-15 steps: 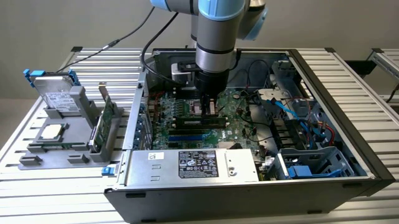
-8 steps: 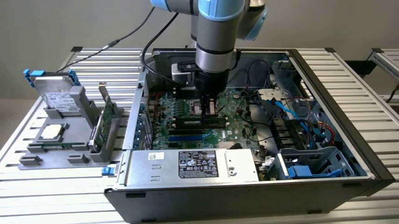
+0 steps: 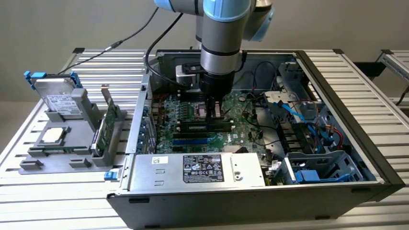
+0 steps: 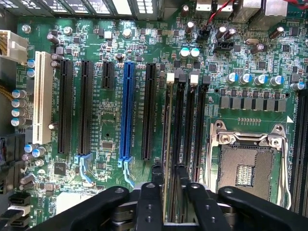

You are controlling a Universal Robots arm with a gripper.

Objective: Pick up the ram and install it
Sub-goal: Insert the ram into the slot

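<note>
**Ram on edge in slot, jaws spread**

The gripper (image 4: 169, 169) hangs low over the motherboard (image 4: 113, 134) with its jaws spread. The ram (image 4: 167, 134) stands on edge in the end slot of the memory bank and runs straight out from the gap between the jaws. Neither jaw visibly presses it. The neighbouring memory slots (image 4: 190, 130) lie just outside one jaw, and the processor socket (image 4: 245, 168) lies beyond them.

the arm (image 3: 221, 43) comes straight down from the top of the exterior view, its grey wrist (image 3: 221, 60) section upright below the blue-capped joints. the gripper (image 3: 216, 111) points straight down at the arm's lower end. in the wrist view its two black fingers (image 4: 156, 174) stand parallel and slightly apart, a narrow gap between them, with the black links spread out on either side.
</note>
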